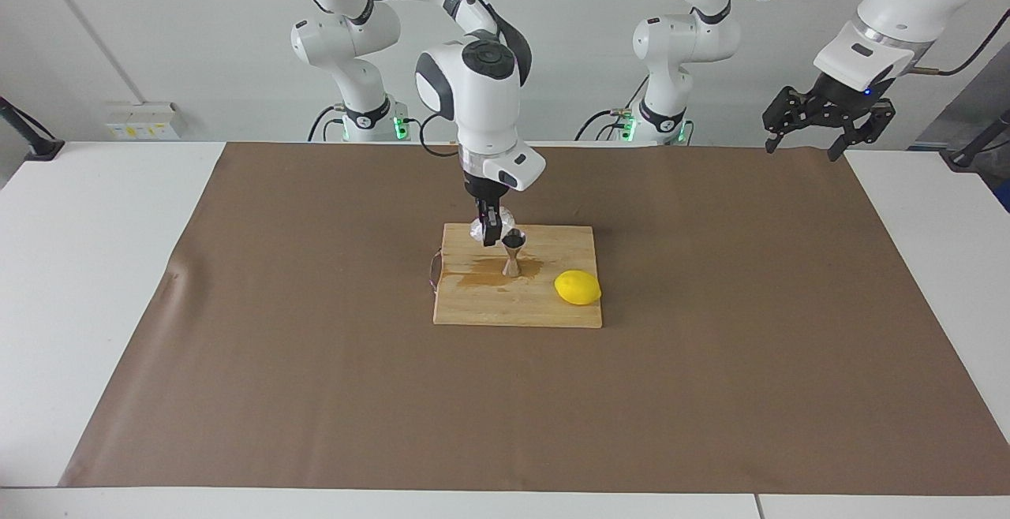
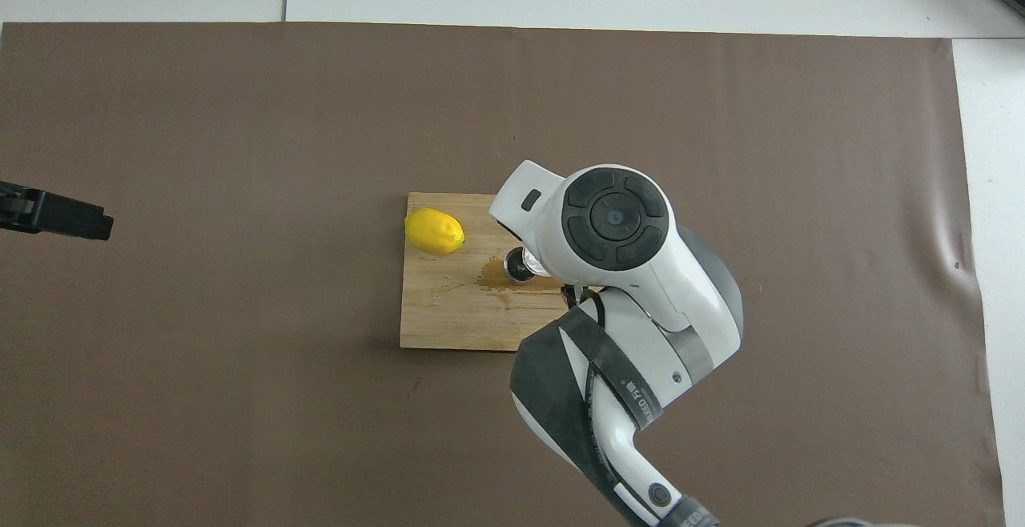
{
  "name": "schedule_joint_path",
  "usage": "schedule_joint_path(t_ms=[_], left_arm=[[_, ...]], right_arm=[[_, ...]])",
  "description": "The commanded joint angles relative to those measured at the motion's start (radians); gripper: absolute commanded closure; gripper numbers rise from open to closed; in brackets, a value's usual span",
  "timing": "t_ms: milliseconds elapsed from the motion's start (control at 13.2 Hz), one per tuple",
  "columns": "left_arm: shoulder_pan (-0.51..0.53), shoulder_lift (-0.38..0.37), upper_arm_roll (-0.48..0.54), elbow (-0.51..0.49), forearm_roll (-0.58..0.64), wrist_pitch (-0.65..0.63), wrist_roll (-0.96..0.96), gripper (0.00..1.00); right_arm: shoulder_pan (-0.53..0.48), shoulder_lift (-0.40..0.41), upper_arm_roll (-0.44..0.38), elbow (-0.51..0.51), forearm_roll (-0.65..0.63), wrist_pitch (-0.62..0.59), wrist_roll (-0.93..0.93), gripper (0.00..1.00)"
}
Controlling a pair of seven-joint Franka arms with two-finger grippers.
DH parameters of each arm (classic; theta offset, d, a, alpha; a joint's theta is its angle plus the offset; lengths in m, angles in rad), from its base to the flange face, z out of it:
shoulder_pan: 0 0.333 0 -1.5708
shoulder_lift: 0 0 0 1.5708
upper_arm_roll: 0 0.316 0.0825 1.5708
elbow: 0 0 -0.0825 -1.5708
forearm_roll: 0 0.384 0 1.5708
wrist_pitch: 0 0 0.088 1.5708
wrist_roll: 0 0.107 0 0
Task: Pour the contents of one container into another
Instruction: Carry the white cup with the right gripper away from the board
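The steel hourglass jigger (image 1: 512, 255) stands upright on a wooden cutting board (image 1: 517, 306). My right gripper (image 1: 491, 229) hangs straight down over the board and is shut on the small clear faceted cup (image 1: 480, 229). It holds the cup up beside the jigger's top rim, on the side toward the right arm's end of the table. In the overhead view the right arm's wrist hides the gripper; only the jigger's mouth (image 2: 516, 267) and a bit of the cup (image 2: 534, 261) show. My left gripper (image 1: 805, 144) waits open and empty, raised at the left arm's end of the table.
A yellow lemon (image 1: 577, 288) lies on the board toward the left arm's end, also seen from overhead (image 2: 434, 231). A wet brown stain (image 1: 493, 274) spreads on the board around the jigger's foot. A brown mat (image 1: 237, 345) covers the table.
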Motion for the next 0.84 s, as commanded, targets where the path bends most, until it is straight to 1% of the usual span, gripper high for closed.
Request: schedule_joint_path(t_ms=[0,152,380,532,760], left_arm=[[-0.008,0.006,0.005,0.008,0.01,0.005,0.001,0.0],[-0.008,0.006,0.005,0.008,0.009,0.011,0.002,0.0],[-0.01,0.006,0.005,0.004,0.01,0.026,0.017,0.0],[-0.014,0.007,0.003,0.002,0.021,0.029,0.021,0.0],[-0.016,0.007,-0.003,-0.002,0.041,0.031,0.021,0.0]], right_arm=[[-0.088,-0.062,0.018,-0.055,0.107,-0.007,-0.113,0.61],[-0.162,-0.1,0.018,-0.104,0.22,0.001,-0.214,0.61],[-0.307,-0.122,0.016,-0.167,0.397,0.009,-0.429,0.61],[-0.401,-0.131,0.016,-0.206,0.463,0.018,-0.539,0.61],[-0.514,-0.137,0.016,-0.283,0.558,0.02,-0.682,0.61]])
